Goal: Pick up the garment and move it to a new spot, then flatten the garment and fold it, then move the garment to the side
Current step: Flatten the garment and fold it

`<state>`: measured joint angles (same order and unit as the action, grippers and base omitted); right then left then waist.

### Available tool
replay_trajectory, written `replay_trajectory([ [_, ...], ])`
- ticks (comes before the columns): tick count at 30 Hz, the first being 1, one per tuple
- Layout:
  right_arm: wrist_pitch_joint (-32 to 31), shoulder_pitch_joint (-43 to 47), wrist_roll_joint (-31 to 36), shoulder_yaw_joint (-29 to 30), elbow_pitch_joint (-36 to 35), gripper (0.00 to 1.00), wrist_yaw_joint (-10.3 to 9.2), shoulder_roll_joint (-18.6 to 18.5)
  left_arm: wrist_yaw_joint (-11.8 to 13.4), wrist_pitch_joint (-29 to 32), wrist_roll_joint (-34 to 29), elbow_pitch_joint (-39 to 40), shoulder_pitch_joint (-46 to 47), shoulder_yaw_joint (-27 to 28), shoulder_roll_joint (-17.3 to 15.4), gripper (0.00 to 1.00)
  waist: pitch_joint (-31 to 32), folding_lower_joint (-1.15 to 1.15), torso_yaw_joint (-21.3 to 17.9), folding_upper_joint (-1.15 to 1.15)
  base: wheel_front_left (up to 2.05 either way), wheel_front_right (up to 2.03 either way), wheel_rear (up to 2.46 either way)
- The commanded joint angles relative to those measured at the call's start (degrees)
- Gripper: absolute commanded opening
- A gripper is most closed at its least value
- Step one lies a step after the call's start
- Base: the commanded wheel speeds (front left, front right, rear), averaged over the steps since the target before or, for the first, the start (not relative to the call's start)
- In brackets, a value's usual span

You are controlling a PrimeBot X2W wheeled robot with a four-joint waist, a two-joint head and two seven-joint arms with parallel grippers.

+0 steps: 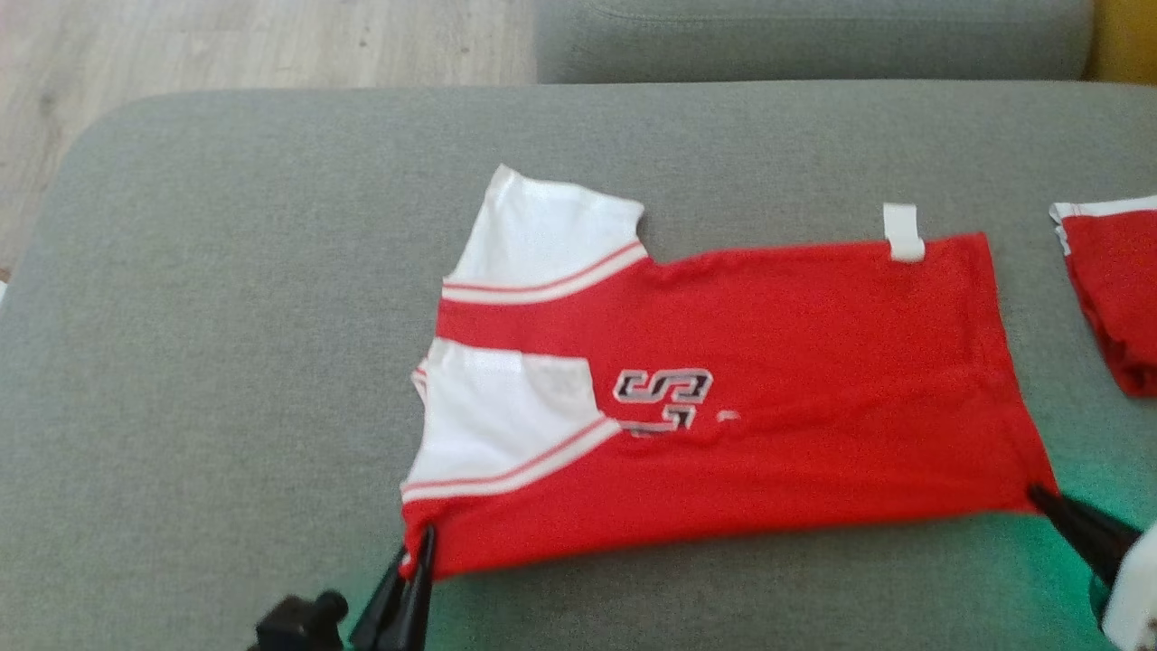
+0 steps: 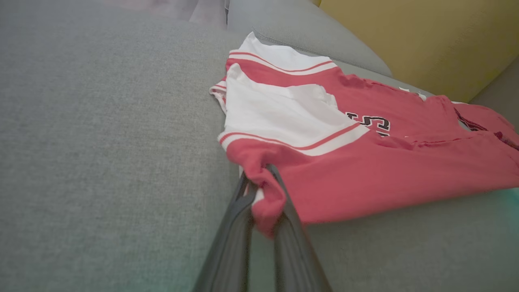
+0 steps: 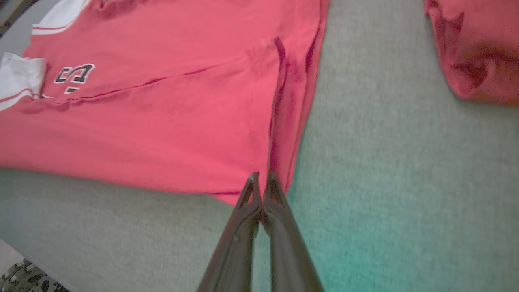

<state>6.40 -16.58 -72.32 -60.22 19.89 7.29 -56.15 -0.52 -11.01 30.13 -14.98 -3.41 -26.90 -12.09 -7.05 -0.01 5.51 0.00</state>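
1. The red-and-white short-sleeved jersey (image 1: pixel 768 362) lies spread flat in the middle of the grey fabric cushion (image 1: pixel 226 316). Its sleeves point to the robot's left and its hem to the right, and one white sleeve is already folded in over the chest print.
2. The left tool (image 2: pixel 259 178) is pinching a bunch of red cloth at the near shoulder corner. The right tool (image 3: pixel 261 177) is pressed tight on the near hem corner, where a ridge of cloth runs up to its tips. Both grips look sound, though the right one seems to bite very little fabric.
3. The step in hand appears to be pulling the near edge straight, with the near side already folded in over the chest.
4. Keep both corners level, because uneven heights would skew the crease.
5. Hold the edge lightly taut between the tools, without stretching, so it does not sag in the middle.
6. Keep the near edge on the near side and set it down there.
7. Stay clear of the second red garment (image 1: pixel 1116 289), which lies apart at the right.
8. Release only once the cloth rests flat.
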Motion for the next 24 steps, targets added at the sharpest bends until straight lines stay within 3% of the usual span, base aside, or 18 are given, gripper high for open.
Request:
replay_trajectory([
  [1, 0.1, 1.6, -0.4, 0.4, -0.1, 0.0, 0.2, -3.5, 0.4, -0.1, -0.4, 1.9, 0.8, 1.7, -1.1, 0.0, 0.4, 0.01, 0.4, 0.0, 0.0, 0.0, 0.0],
  [12, -0.3, 8.9, -3.4, 1.7, 0.6, 0.0, 0.2, -1.0, 2.0, 2.4, -1.5, 5.4, -3.1, 0.4, -4.1, 0.0, 1.5, 0.01, -0.7, 0.0, 0.0, 0.0, 0.0],
  [13, -0.4, 9.1, -3.5, 2.1, 0.8, 0.15, 0.2, -0.7, 2.0, 2.8, -1.5, 5.4, -3.2, 0.3, -4.2, 0.0, 1.4, 0.01, -1.0, 0.0, 0.0, 0.0, 0.0],
  [14, -0.5, 9.2, -3.4, 2.4, 1.1, 0.79, 0.2, -0.4, 2.0, 3.1, -1.4, 5.4, -3.2, 0.3, -4.3, 0.0, 1.4, 0.01, -1.3, 0.0, 0.0, 0.0, 0.0],
  [15, -0.1, 9.1, -3.1, 2.9, 1.6, 1.0, 0.2, -0.2, 2.0, 3.6, -1.4, 5.5, -3.2, 0.2, -4.5, 0.26, 1.3, 0.01, -1.6, 0.0, 0.0, 0.0, 0.0],
  [17, 1.1, 8.8, -2.1, 4.2, 2.4, 1.0, 0.2, 0.2, 2.1, 4.2, -1.3, 5.9, -2.9, 0.2, -5.0, 1.0, 1.1, 0.01, -2.1, 0.0, 0.0, 0.0, 0.0],
  [24, 6.4, 6.2, 2.6, 11.3, 0.5, 1.0, 0.2, 1.5, 1.9, 8.9, -2.8, 12.6, 6.2, 2.6, -9.5, 1.0, -2.0, 0.01, -4.4, 0.0, 0.0, 0.0, 0.0],
])
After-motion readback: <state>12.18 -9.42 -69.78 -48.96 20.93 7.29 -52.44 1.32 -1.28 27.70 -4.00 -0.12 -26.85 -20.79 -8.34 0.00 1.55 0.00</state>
